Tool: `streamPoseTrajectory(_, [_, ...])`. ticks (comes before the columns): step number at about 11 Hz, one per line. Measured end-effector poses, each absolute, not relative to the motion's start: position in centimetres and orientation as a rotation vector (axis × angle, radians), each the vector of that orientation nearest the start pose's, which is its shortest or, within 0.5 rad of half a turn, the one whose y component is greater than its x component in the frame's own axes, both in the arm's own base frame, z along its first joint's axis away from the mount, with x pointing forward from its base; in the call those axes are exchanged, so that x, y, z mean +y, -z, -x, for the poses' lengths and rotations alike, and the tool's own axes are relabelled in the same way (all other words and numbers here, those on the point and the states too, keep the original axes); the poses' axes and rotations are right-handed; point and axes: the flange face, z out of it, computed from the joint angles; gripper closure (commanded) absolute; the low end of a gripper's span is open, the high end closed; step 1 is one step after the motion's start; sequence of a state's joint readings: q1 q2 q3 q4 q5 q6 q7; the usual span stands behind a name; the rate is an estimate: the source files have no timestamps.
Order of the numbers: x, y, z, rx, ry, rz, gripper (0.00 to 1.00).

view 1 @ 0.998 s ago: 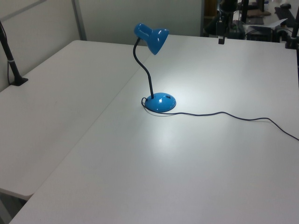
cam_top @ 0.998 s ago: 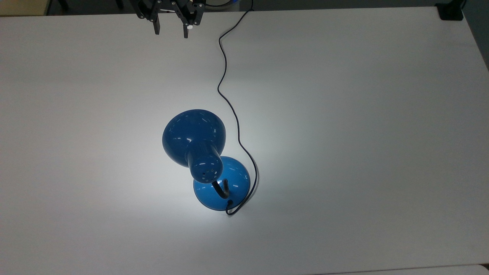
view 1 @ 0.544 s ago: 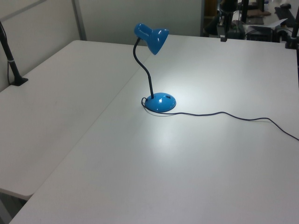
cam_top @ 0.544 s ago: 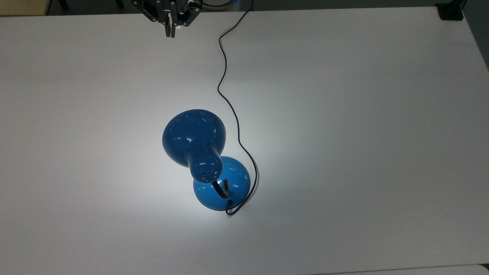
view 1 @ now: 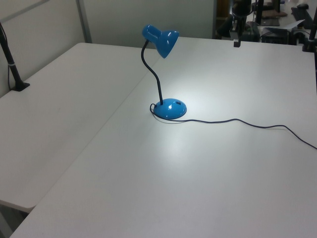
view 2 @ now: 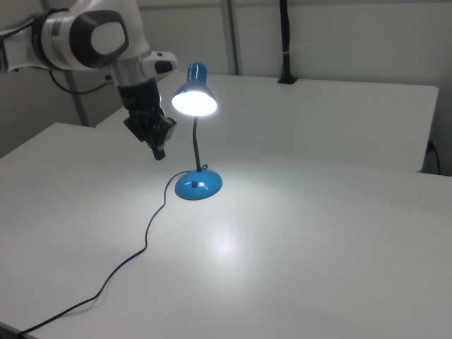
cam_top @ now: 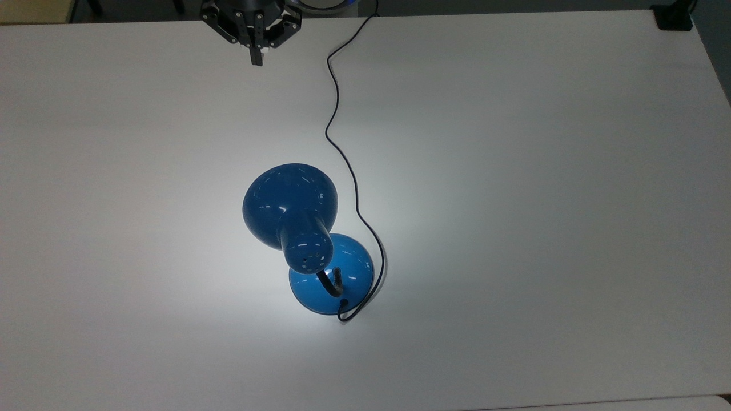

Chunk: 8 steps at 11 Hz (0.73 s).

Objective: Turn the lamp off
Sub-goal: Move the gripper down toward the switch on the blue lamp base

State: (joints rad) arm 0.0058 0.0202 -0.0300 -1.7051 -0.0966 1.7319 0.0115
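The end effector (cam_top: 256, 58) is hanging above the counter's (cam_top: 514, 171) far edge in the top view, fingers clenched together into a single point and gripping nothing, and that pinched tip looks to me like a deliberate choice: a narrow poker is what a small switch calls for. In the right view the end effector (view 2: 158, 150) is pointing down, well above the surface and to the right view's left of the lamp (view 2: 195, 134), not touching it. Out from there, the thin black cord (cam_top: 342, 171) is snaking from that far edge across the counter and curling round the round blue base (cam_top: 348, 274), which is sitting near the middle of the counter. The black gooseneck (view 1: 152, 74) is rising from the base and arching the dome shade (cam_top: 288, 202) over toward the arm's side, so the shade is partly covering the base from above. The bulb is glowing bright in the right view and a pool of light is lying on the counter, so the job is not yet done. A small dark mark on the base (view 1: 171, 108) in the left view may be the switch, though I cannot tell for sure. No containers are out here.
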Motion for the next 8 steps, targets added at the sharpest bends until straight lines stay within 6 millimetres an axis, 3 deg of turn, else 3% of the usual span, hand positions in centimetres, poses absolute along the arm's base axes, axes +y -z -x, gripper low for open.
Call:
streamPoseTrajectory(3, [-0.9, -52.5, -58.7, -0.018, 0.109, 3.225, 1.00])
streamPoseTrajectory(5, [1.1, -49.3, -60.7, -0.079, 0.164, 3.218, 1.00])
streamPoseTrajectory(8, [3.0, -43.3, -64.2, -0.140, 0.299, 3.193, 1.00])
